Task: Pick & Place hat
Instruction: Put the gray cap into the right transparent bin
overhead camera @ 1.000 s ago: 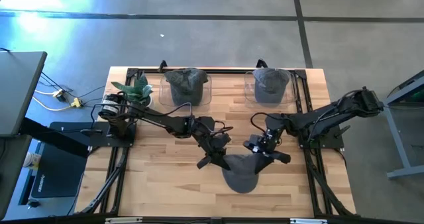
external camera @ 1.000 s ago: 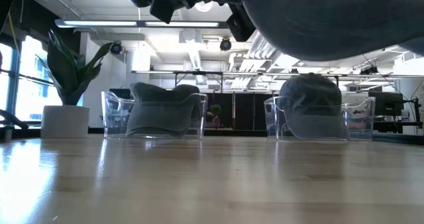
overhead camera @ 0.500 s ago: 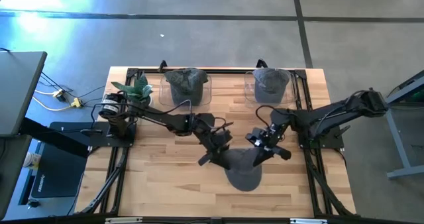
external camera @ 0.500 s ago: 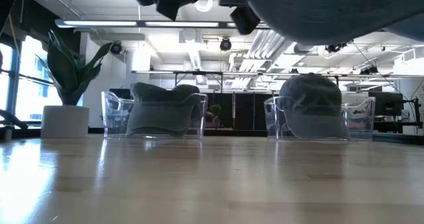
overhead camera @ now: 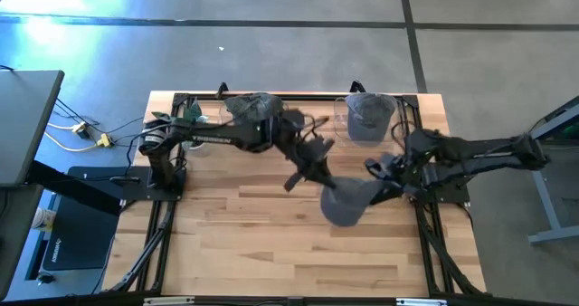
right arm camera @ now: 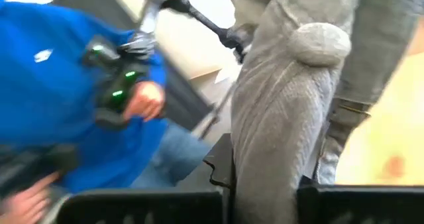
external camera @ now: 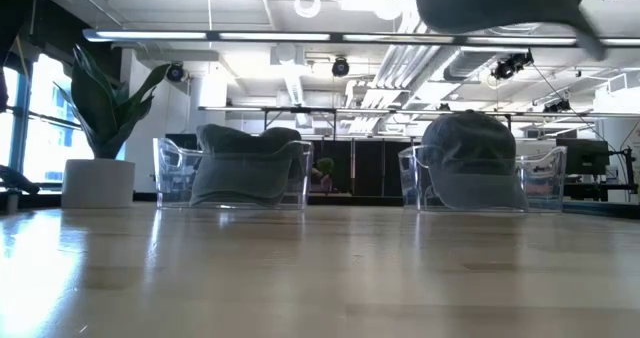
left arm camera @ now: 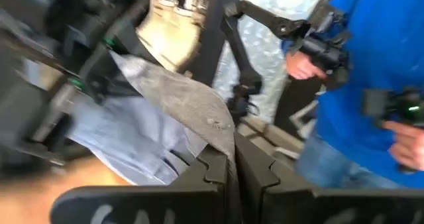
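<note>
The left gripper (overhead camera: 318, 176) is closed on one edge of the grey hat (overhead camera: 346, 200), and the left wrist view shows its two dark fingers (left arm camera: 218, 174) pressed together on the fabric. The right gripper (overhead camera: 387, 181) holds the opposite side of the same hat, its fingers closed on the cloth, which fills the gap between them in the right wrist view. The hat hangs between both grippers, lifted above the wooden table (overhead camera: 244, 243), a little right of the middle; in the low view only its underside (external camera: 500, 3) shows at the top, clear of the surface. At the far edge of the table stand two clear bins (overhead camera: 271, 129), each with a grey hat inside, and a small potted plant (external camera: 105, 118) beside the left one. Behind, a person in a blue shirt (right arm camera: 46, 85) seems to hold dark control handles, though this part is blurred.
</note>
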Available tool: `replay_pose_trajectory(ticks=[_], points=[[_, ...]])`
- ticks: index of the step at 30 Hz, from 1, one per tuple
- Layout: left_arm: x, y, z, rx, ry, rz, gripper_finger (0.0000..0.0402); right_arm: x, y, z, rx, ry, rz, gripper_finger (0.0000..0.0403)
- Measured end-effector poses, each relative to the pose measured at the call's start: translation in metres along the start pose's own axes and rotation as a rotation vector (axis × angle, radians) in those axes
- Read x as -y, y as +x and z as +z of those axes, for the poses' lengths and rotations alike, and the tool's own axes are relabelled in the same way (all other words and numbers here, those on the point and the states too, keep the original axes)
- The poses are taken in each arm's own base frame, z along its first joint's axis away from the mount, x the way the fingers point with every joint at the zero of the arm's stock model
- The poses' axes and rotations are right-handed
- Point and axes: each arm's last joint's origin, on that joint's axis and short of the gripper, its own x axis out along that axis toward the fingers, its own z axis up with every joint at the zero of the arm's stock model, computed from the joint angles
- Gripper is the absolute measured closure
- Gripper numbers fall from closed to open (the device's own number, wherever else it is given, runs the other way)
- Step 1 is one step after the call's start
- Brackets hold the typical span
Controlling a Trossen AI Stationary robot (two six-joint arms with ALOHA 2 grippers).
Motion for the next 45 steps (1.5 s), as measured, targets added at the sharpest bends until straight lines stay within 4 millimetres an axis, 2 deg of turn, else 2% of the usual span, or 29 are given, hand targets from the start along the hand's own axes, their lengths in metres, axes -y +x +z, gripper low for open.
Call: replay_pose_trajectory(ticks=[4, 7, 11, 15, 18, 21, 24, 26, 30, 33, 36, 39, 41, 45], points=[[-0.015, -0.018, 0.019, 0.040, 0.081, 0.049, 0.0387, -0.009, -0.019, 0.008, 0.034, -0.051, -0.096, 0.0398], [-0.027, -0.035, 0.026, 0.054, 0.110, 0.065, 0.0396, -0.011, -0.027, 0.018, 0.035, -0.110, -0.167, 0.0400], [-0.044, -0.057, 0.028, 0.059, 0.137, 0.103, 0.0398, -0.005, -0.035, 0.032, -0.001, -0.169, -0.317, 0.0397], [-0.058, -0.075, 0.030, 0.059, 0.239, 0.163, 0.0400, 0.003, -0.048, 0.051, -0.057, -0.221, -0.542, 0.0399], [-0.078, -0.078, 0.022, 0.069, 0.346, 0.246, 0.0400, 0.009, -0.059, 0.065, -0.121, -0.247, -0.721, 0.0400], [-0.092, -0.088, 0.015, 0.070, 0.359, 0.286, 0.0401, 0.015, -0.070, 0.076, -0.184, -0.245, -0.845, 0.0397], [-0.109, -0.088, 0.015, 0.123, 0.454, 0.340, 0.0401, 0.021, -0.080, 0.082, -0.225, -0.195, -0.920, 0.0396], [-0.118, -0.093, 0.009, 0.104, 0.412, 0.340, 0.0401, 0.026, -0.086, 0.085, -0.226, -0.161, -0.953, 0.0399], [-0.133, -0.092, 0.020, 0.144, 0.508, 0.378, 0.0401, 0.030, -0.097, 0.088, -0.199, -0.132, -1.015, 0.0398], [-0.141, -0.099, 0.023, 0.128, 0.463, 0.326, 0.0401, 0.032, -0.105, 0.088, -0.200, -0.129, -1.092, 0.0396], [-0.155, -0.090, 0.023, 0.150, 0.543, 0.375, 0.0401, 0.033, -0.114, 0.087, -0.219, -0.125, -1.172, 0.0399], [-0.163, -0.088, 0.016, 0.125, 0.476, 0.336, 0.0401, 0.035, -0.122, 0.084, -0.248, -0.101, -1.233, 0.0400], [-0.171, -0.080, 0.014, 0.145, 0.540, 0.362, 0.0401, 0.035, -0.127, 0.083, -0.259, -0.096, -1.282, 0.0397], [-0.179, -0.076, 0.003, 0.114, 0.489, 0.354, 0.0401, 0.036, -0.134, 0.080, -0.294, -0.074, -1.343, 0.0399]])
